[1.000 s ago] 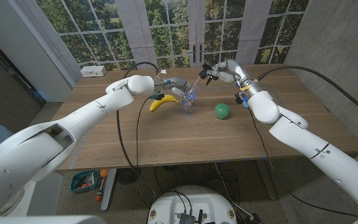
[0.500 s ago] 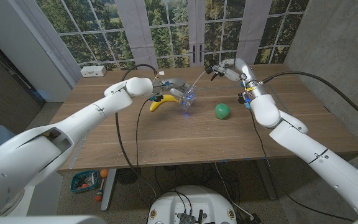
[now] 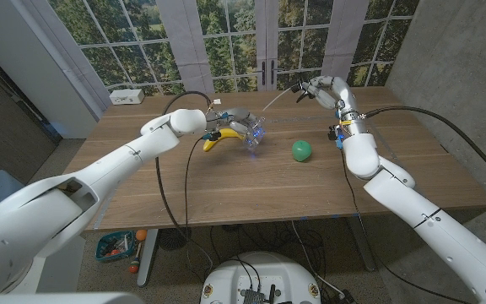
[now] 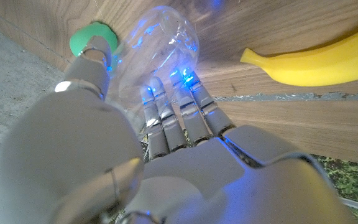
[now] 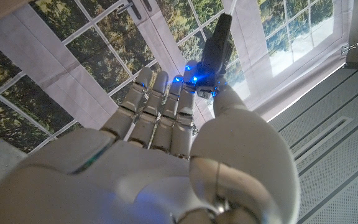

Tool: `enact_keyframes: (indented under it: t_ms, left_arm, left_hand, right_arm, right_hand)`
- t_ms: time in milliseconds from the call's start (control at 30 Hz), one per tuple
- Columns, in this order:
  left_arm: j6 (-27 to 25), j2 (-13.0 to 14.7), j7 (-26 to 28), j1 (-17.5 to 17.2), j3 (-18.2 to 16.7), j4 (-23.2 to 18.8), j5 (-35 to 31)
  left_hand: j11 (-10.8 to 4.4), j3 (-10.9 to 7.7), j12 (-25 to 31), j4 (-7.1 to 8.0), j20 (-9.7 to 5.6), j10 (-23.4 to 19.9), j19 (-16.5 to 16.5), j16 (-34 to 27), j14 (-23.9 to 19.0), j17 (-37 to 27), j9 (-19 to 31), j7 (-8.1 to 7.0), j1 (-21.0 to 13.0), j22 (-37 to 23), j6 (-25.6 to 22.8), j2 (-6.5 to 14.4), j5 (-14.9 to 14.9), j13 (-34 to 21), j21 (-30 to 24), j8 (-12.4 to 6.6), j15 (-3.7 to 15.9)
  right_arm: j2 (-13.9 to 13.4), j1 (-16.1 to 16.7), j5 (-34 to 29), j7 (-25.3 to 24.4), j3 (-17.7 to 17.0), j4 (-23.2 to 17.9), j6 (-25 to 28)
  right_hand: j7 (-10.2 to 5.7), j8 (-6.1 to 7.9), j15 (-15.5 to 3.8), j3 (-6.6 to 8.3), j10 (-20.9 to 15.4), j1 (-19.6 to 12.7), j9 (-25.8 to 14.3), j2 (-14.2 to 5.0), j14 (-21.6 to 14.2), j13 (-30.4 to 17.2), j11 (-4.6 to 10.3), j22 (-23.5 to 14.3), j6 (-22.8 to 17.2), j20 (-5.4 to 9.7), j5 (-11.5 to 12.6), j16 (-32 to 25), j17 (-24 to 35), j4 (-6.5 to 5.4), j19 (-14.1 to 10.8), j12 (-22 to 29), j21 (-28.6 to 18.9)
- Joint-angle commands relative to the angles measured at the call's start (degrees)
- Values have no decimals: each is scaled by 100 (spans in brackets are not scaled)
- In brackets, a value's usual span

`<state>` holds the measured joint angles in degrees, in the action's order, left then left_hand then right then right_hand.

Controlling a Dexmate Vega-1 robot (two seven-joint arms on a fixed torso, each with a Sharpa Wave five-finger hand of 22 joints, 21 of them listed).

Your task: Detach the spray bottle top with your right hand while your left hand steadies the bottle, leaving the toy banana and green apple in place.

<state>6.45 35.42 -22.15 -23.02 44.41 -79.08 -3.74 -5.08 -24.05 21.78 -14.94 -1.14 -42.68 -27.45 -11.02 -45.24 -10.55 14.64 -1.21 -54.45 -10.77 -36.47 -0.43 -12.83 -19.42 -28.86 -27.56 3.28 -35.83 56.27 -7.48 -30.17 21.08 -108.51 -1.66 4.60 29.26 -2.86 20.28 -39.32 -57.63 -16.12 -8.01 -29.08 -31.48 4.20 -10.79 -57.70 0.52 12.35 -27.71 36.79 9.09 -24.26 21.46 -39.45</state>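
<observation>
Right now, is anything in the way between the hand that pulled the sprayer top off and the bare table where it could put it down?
Nothing visible. The right hand holds the spray top in the air, its tube trailing toward the bottle that the left hand grips. Bare table lies below it; the green apple sits nearer the robot.

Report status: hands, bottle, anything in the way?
Left hand grips clear plastic bottle on table. Right hand holds dark spray top raised, dip tube out. Yellow toy banana, green apple apart; nothing blocking.
</observation>
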Motion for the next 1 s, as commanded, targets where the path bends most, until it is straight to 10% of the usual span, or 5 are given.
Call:
enact_keyframes:
  t_ms: [33,1000]
  left_arm:
    - [76,-50,326,-284,-158,30,281]
    - [641,-341,2422,-1861,-899,-168,1060]
  left_hand:
    - [-318,-646,9,635,-40,-2482,4,-11,-186,-12,2,111,-452,-11,-1688,942,-2,-528,-52,-55,981]
    - [-584,-533,-147,556,-94,-2548,68,-8,-93,-12,-104,-73,-440,-4,-1878,763,38,-233,-39,8,1007]
  right_arm:
    - [327,90,83,-444,-143,256,-249]
    - [868,129,2218,-128,-511,328,660]
  right_hand:
    - [21,39,-828,56,-288,-175,-16,-97,-54,-37,250,-30,-26,46,50,23,17,10,-35,7,-36]
    - [66,69,-708,113,-348,-153,-63,-76,-127,-94,180,-35,9,13,92,18,40,7,-72,-3,-142]
